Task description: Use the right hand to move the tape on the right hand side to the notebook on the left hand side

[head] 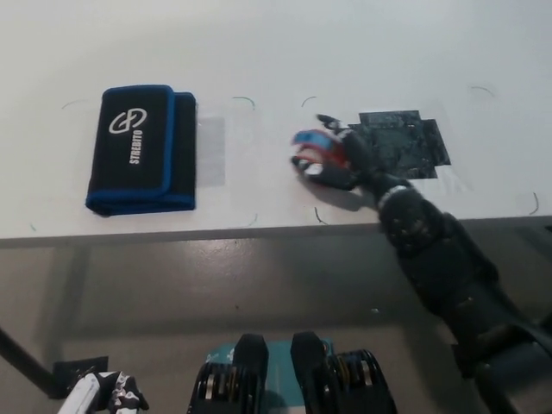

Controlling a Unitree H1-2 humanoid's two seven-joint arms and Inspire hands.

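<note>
At the middle of the head view, the black right hand (338,162) grips the red and blue tape (316,147) above the white surface (285,52). Left of it lies the black, blue-edged notebook (142,148), printed "STREBITO" in white, with bare surface between. A dark mat (404,142) lies right of the hand. At lower left, the white left hand (97,393) rests below the surface edge; whether it is spread I cannot tell.
</note>
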